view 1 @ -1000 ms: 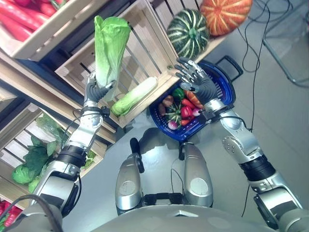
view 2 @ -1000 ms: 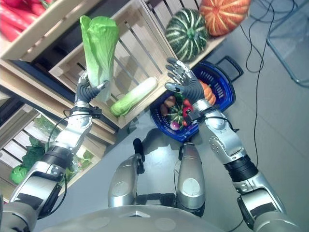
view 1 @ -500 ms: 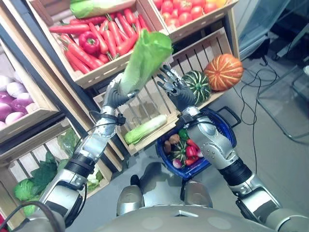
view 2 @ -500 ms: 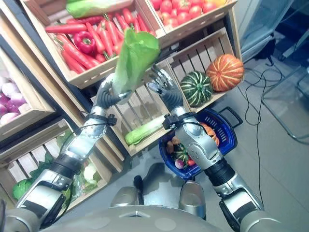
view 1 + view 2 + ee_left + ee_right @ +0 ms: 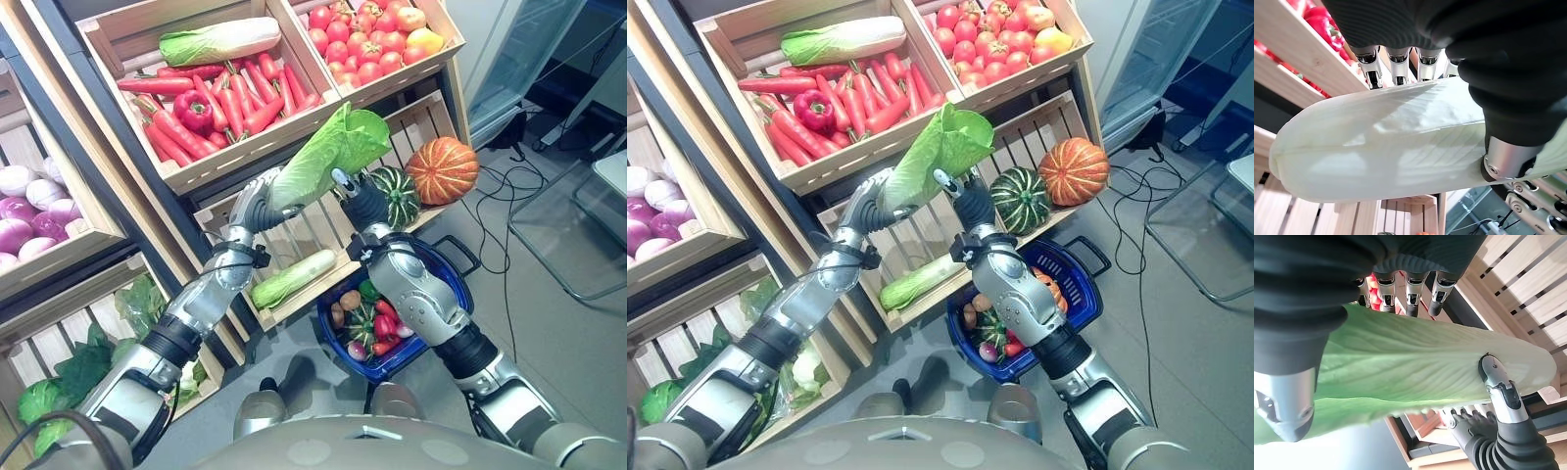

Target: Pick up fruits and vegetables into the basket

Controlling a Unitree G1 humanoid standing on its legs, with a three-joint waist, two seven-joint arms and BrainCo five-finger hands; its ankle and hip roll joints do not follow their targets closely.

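The wooden crate shelving (image 5: 127, 211) fills the far and left of the scene; its upper crates hold long red chili peppers, a red pepper (image 5: 193, 110), a second napa cabbage (image 5: 220, 39) and tomatoes (image 5: 367, 44). Lower crates carry a striped green squash (image 5: 397, 191), an orange pumpkin (image 5: 443, 169) and a pale green vegetable (image 5: 292, 278). The blue basket (image 5: 446, 289), on the floor near right of centre, already contains mixed produce. The napa cabbage (image 5: 328, 152) is held in the air before the shelving, tilted, leaves to the right. The left hand (image 5: 257, 203) is curled round its pale stalk end. The right hand (image 5: 358, 196), half a second ago spread clear of the leaves, now brackets the leafy end, fingers (image 5: 1410, 296) and thumb either side. A hand-over toward the basket appears under way.
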